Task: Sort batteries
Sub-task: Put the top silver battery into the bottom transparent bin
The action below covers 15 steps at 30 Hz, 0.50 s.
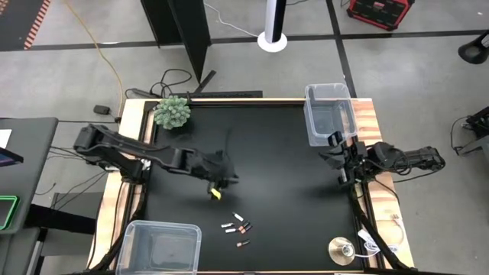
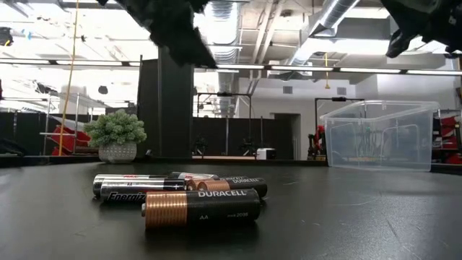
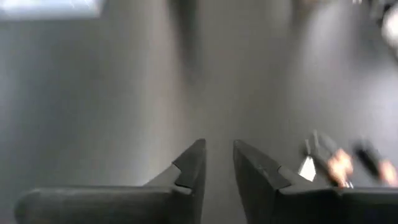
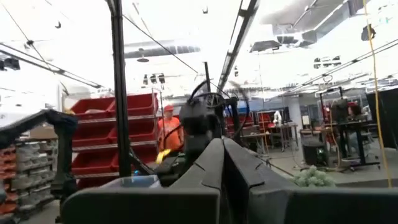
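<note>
Several batteries [image 1: 238,226] lie on their sides on the black table top, near the front and middle. The low view shows them close: a dark Duracell with a copper end [image 2: 201,207], a silver and black Energizer [image 2: 137,190] and others behind. My left gripper [image 1: 223,182] hangs above the table, to the left of and beyond the batteries, with a yellow tag [image 1: 216,195] on it. In the left wrist view its fingers [image 3: 219,163] stand a narrow gap apart, holding nothing, and the batteries [image 3: 339,165] lie off to one side. My right gripper [image 1: 337,160] waits at the table's right edge, shut and empty [image 4: 222,149].
One clear bin [image 1: 330,113] stands at the far right corner and another [image 1: 160,246] at the near left corner. A potted green plant [image 1: 173,112] sits at the far left. A round silver disc [image 1: 341,250] and cables lie at the near right. A person in orange shows far off in the room [image 4: 168,132].
</note>
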Tool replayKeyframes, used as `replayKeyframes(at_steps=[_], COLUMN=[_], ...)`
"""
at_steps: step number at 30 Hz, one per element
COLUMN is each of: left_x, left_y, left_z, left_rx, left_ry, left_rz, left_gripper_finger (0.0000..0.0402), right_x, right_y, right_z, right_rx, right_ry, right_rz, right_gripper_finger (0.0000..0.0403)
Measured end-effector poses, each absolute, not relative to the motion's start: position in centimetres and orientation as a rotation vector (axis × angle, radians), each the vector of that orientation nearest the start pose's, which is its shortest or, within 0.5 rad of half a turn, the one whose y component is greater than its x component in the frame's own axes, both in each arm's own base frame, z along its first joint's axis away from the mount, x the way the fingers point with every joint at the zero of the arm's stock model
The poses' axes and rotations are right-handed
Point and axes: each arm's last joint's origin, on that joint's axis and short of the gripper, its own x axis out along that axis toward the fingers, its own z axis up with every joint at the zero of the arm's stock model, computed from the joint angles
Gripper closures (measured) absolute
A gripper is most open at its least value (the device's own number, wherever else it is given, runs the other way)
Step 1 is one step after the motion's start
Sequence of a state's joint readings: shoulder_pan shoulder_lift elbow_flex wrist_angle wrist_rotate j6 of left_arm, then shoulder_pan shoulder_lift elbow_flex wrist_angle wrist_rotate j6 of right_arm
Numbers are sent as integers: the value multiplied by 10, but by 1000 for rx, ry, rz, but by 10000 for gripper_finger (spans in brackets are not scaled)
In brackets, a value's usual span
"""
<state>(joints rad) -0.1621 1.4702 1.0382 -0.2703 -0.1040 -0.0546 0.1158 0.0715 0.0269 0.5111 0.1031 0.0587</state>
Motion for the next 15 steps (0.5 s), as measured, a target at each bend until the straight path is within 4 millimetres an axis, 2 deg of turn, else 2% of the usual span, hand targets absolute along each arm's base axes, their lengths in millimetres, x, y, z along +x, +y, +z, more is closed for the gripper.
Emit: replayKeyframes(at_steps=[4, 11, 15], left_x=[323, 344, 353], left_y=[-66, -96, -106], left_z=[251, 227, 213], left_rx=[89, 213, 212], left_ry=[836, 952, 1003], left_rz=[-82, -180, -194], left_gripper_finger=[284, 201, 177], right_x=[89, 83, 82], right_y=[7, 4, 3], right_z=[217, 227, 228], right_rx=[101, 112, 105], right_ry=[-486, -602, -620], right_rz=[24, -18, -34], right_gripper_finger=[376, 376, 376])
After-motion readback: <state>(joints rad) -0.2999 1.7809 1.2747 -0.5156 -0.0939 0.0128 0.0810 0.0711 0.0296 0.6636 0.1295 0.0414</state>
